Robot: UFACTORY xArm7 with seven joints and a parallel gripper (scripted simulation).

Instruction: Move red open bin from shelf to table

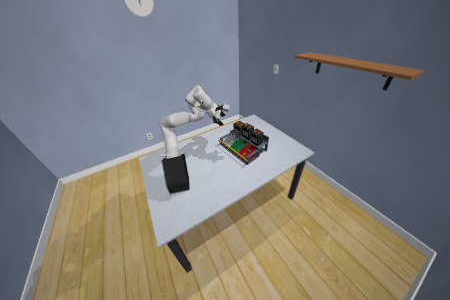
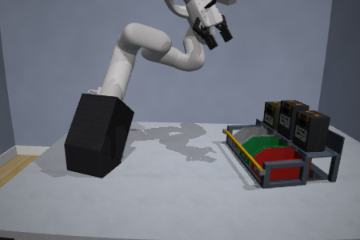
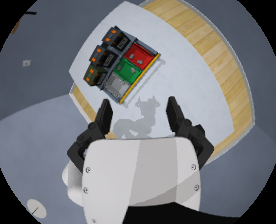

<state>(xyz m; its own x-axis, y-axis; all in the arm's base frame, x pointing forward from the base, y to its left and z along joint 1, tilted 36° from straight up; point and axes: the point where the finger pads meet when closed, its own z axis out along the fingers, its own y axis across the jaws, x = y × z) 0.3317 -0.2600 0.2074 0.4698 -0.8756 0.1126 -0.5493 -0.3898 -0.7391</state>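
The red bin [image 1: 247, 153] [image 2: 280, 166] [image 3: 142, 53] sits at one end of the low grey shelf rack [image 1: 266, 147] [image 2: 333, 170], with small grey parts visible inside in the wrist view. The green bin [image 1: 238, 145] [image 2: 262, 142] [image 3: 127, 70] is beside it, and the light grey bin [image 1: 230, 138] [image 2: 253, 133] [image 3: 117, 86] is at the other end. All three stand in a row behind the yellow rail [image 2: 243, 149] [image 3: 140, 79]. My gripper [image 1: 221, 117] [image 2: 220, 42] [image 3: 139, 104] is open and empty, high above the table and away from the bins.
Three dark boxes with orange marks [image 2: 314, 134] [image 2: 293, 118] [image 2: 272, 114] stand on the rack's raised rear level, behind the bins. The rack stands on the pale table [image 1: 210, 187] [image 2: 160, 206]. The black arm base [image 1: 176, 174] [image 2: 94, 138] is at the table's other end.
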